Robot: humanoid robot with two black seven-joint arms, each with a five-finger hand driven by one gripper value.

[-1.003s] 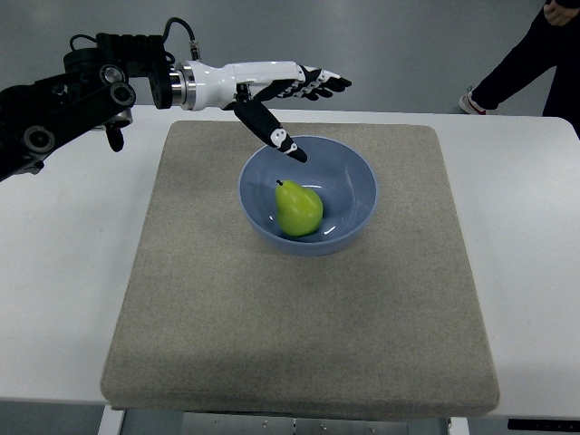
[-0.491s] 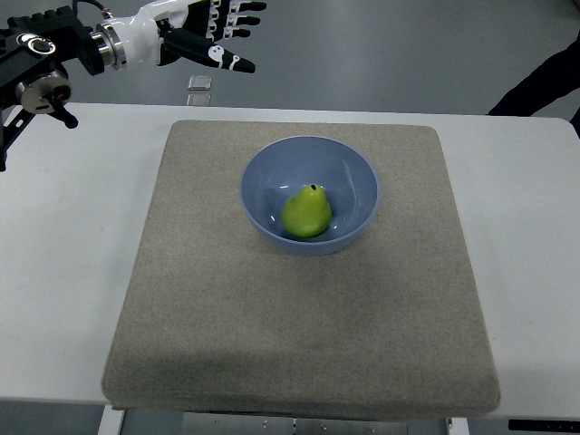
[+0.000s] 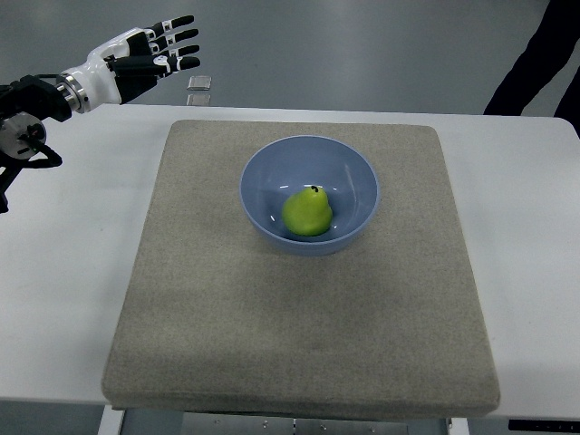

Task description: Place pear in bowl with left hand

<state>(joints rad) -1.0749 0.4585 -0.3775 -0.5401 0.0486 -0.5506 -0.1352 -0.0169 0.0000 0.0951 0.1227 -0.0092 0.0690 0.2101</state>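
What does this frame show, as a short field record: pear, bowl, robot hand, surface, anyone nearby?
pear: green pear lying inside the bowl, stem up and away from the camera
bowl: blue bowl, upright on the mat, up and a little right of its centre
mat: grey mat on a white table
left robot hand: left robot hand at upper left, fingers spread, holding nothing, well clear of the bowl
right robot hand: not in view
person: dark-clothed leg at upper right
task state: pear in bowl

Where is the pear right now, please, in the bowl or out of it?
In. The pear lies on the bottom of the bowl, stem up; the left hand is far off, fingers spread, holding nothing.
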